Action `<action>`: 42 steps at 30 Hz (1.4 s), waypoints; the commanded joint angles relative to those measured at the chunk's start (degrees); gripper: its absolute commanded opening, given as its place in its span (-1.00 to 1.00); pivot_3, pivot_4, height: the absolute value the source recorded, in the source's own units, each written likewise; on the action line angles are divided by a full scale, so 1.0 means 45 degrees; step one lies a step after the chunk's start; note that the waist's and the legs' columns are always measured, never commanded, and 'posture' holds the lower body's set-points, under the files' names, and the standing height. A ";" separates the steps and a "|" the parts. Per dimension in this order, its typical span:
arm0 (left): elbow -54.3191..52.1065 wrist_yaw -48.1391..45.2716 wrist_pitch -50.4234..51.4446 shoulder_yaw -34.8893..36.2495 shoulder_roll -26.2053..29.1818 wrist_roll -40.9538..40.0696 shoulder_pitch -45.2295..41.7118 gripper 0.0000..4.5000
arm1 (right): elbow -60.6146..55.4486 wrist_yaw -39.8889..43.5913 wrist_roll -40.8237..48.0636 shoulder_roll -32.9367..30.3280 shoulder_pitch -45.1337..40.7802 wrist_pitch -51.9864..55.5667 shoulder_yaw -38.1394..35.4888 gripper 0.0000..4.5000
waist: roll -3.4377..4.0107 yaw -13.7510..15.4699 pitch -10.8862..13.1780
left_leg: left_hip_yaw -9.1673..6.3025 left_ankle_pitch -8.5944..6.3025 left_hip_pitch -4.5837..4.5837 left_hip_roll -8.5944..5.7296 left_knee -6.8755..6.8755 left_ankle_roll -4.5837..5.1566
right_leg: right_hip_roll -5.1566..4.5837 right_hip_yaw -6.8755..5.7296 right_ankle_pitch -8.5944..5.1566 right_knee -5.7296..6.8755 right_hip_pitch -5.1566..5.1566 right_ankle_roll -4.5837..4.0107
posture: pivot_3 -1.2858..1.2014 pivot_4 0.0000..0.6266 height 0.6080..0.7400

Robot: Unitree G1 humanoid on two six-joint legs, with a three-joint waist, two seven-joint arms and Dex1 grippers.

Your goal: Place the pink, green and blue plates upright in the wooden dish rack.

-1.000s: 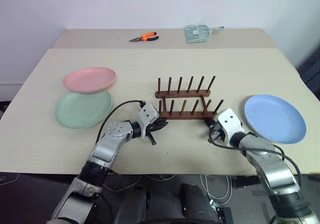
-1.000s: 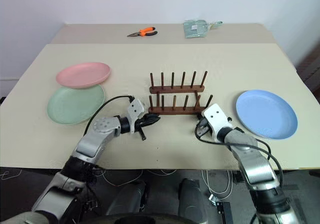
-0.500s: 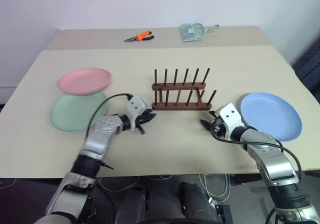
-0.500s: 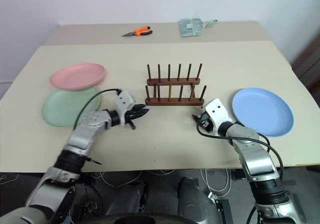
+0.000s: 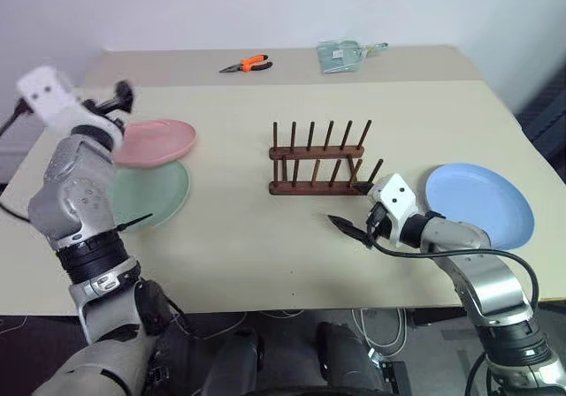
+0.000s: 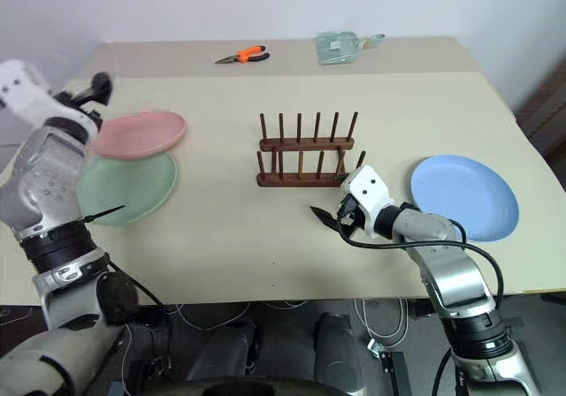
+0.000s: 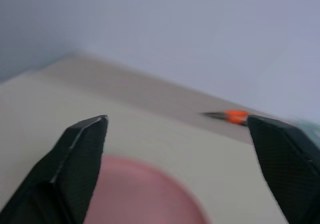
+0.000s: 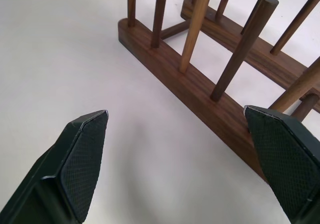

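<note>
The wooden dish rack (image 5: 318,162) stands empty at mid-table. To its left the pink plate (image 5: 156,140) lies flat, overlapping the far edge of the green plate (image 5: 157,194). The blue plate (image 5: 480,206) lies flat on the right. My left gripper (image 7: 176,119) is raised at the far left, open, with the pink plate (image 7: 145,194) just beyond and below its fingers. My right gripper (image 5: 350,228) hovers open just in front of the rack's (image 8: 200,91) right end, holding nothing.
Orange-handled pliers (image 5: 251,63) and a pale green packet (image 5: 345,56) lie on the far strip of the table. The table's left edge (image 5: 40,153) runs close beside my left gripper.
My left arm swung up and far to the left, from the rack's front to beside the pink plate. Both grippers opened. My right gripper shifted slightly left.
</note>
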 commanded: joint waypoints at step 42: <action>0.0018 0.3273 0.0396 -0.2011 -0.3087 -0.4617 -0.1252 0.16 | -0.0375 -0.0174 -0.3736 -0.0024 -0.4425 -0.3396 0.2151 1.00 | -0.0133 0.0001 0.0032 | 0.0017 0.0013 -0.0005 -0.0004 -0.0008 -0.0026 | 0.0002 0.0013 0.0021 -0.0012 -0.0014 -0.0033 | 0.03 -0.52 1.00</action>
